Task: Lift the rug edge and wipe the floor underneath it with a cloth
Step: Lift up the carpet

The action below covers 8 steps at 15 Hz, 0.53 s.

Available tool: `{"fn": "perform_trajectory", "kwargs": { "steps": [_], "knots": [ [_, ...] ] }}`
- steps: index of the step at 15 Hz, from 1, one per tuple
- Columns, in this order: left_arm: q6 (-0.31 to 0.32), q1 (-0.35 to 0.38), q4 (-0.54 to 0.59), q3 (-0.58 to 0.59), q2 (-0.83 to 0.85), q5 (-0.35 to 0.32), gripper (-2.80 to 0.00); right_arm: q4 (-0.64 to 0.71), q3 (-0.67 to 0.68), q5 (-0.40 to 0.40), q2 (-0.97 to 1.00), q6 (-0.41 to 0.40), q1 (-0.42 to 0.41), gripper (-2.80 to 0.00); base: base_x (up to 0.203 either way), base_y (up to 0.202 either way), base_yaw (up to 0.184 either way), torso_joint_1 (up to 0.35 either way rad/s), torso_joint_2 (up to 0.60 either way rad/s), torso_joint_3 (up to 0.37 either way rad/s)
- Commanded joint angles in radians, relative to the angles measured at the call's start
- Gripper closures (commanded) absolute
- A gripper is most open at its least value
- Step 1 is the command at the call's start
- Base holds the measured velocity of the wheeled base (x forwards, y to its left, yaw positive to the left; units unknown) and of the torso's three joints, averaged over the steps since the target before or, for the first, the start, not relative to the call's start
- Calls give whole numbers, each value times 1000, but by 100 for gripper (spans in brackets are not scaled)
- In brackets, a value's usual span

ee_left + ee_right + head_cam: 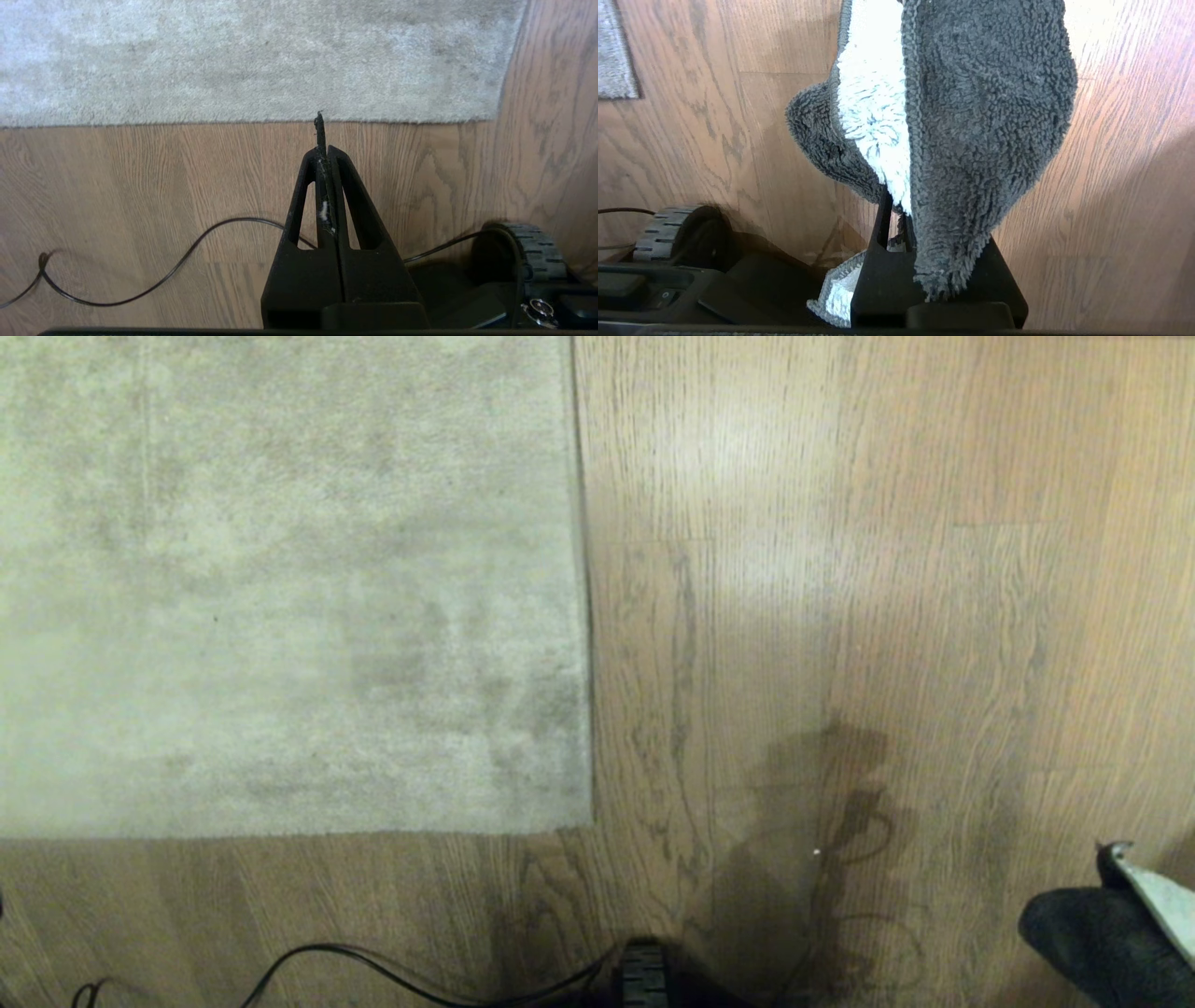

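Rug [280,588]: we see it flat on the floor [840,616], its near corner towards the middle of the head view, with one straight edge running away from us and one running across in front.
Cloth [962,116]: we hold it in the right pincer [896,219], which is clamped on it; the dark grey and pale folds hang over the fingers and hide their tips.
Left pincer [325,154]: its fingers are pressed together with nothing between them, hanging above bare floor just short of the rug's near edge.
Step in hand, as we judge it: getting the left pincer to the rug edge; nothing is lifted yet.
Doing it well: we should part the left fingers first, come in low at the edge close to the corner, slide one finger under the thin border and pinch pile and backing together.
Watch for: the black cable [140,284] lying on the floor near the base wheel [532,252]; we should keep clear of it.
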Motion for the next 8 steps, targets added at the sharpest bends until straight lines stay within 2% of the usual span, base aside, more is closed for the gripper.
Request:
{"fn": "perform_trajectory", "kwargs": {
  "steps": [1,6,8],
  "knots": [
    [1,0,10,-6,21,-1,0,0,0,0,1,0,0,0,0,0,0,0,0,0],
    [4,-9,11,-6,181,-4,0,0,0,0,1,0,0,0,0,0,0,0,0,0],
    [4,-51,11,-6,272,-4,0,0,0,0,1,0,0,0,0,0,0,0,0,0]
  ]
}}
